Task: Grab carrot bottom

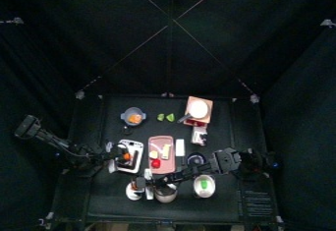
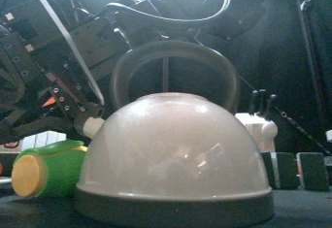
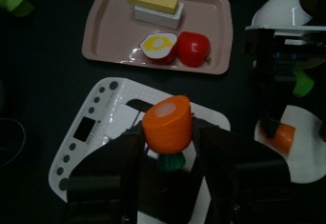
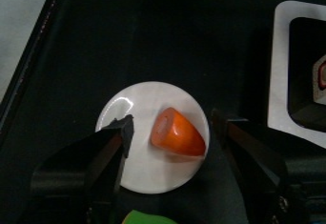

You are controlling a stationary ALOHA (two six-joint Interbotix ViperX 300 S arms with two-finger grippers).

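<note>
From my seat the carrot [image 3: 167, 125] looks like smooth, glossy orange plastic with a green plastic stub. The white kitchen scale [image 3: 99, 132] beneath it is matt plastic, and the pink tray [image 3: 112, 23] has a dull, smooth finish. The white plate [image 4: 155, 151] shines like glazed ceramic or hard plastic. The kettle [image 2: 176, 154] has a satin, pale dome. The desk [image 4: 152, 37] is matt black.

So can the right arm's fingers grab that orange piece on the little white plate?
Probably yes. The right gripper hangs open above the carrot piece on the white plate, one finger on each side, with nothing in between.
</note>
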